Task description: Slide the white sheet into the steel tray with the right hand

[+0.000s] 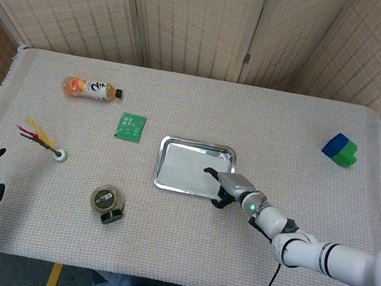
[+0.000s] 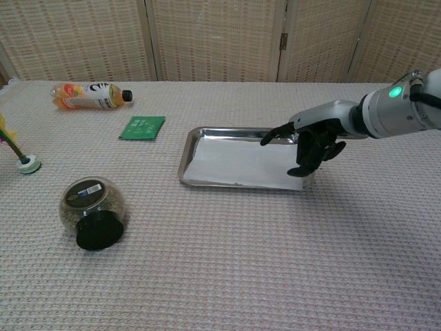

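Sheet's front right corner still lies over the steel tray's rim, so I am judging the slide unfinished and hovering my right hand (image 2: 310, 141), fingers apart and holding nothing, above the tray's right edge, needing to tuck that corner in.

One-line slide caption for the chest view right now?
Right hand open above the steel tray's right end, white sheet's front right corner over the rim.
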Controlling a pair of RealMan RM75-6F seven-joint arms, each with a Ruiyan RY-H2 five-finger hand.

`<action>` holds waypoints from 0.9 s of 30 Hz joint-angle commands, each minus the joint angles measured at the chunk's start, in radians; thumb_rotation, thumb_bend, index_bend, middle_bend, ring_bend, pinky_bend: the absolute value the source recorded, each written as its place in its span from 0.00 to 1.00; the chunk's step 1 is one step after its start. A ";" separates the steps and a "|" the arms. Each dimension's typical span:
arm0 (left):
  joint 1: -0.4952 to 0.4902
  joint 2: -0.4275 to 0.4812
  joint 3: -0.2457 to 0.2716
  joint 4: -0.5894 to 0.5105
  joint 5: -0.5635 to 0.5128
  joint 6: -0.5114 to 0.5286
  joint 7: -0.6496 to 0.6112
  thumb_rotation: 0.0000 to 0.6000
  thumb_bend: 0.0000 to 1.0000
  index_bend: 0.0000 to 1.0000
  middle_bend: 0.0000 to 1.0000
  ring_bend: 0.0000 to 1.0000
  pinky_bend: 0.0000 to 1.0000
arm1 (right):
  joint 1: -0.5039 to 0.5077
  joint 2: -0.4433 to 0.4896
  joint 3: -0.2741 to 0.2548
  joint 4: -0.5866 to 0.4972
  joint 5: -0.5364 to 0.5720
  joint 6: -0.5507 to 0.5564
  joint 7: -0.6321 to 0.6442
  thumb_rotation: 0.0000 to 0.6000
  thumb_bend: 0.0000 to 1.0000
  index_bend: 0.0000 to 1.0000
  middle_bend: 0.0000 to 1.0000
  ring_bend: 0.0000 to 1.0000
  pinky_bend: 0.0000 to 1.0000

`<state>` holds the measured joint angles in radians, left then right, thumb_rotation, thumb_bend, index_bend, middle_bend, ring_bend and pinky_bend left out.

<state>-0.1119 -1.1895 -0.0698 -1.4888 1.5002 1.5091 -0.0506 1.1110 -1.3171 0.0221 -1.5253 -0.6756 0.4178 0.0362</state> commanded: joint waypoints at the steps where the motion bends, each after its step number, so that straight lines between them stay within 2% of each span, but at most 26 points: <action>1: 0.000 0.000 0.000 0.000 -0.001 0.000 -0.001 1.00 0.58 0.00 0.00 0.00 0.08 | -0.002 -0.010 -0.016 0.019 0.001 -0.019 0.006 1.00 0.49 0.00 1.00 1.00 1.00; 19: -0.002 0.000 0.001 0.002 -0.002 -0.004 -0.004 1.00 0.58 0.00 0.00 0.00 0.08 | 0.007 -0.075 -0.076 0.123 0.009 -0.050 0.014 1.00 0.49 0.00 1.00 1.00 1.00; 27: -0.001 0.001 0.000 0.002 -0.004 -0.004 -0.006 1.00 0.58 0.00 0.00 0.00 0.08 | 0.021 -0.090 -0.082 0.151 0.031 -0.040 0.016 1.00 0.49 0.00 1.00 1.00 1.00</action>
<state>-0.1133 -1.1890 -0.0695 -1.4866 1.4964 1.5056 -0.0565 1.1307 -1.4056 -0.0605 -1.3755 -0.6459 0.3761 0.0515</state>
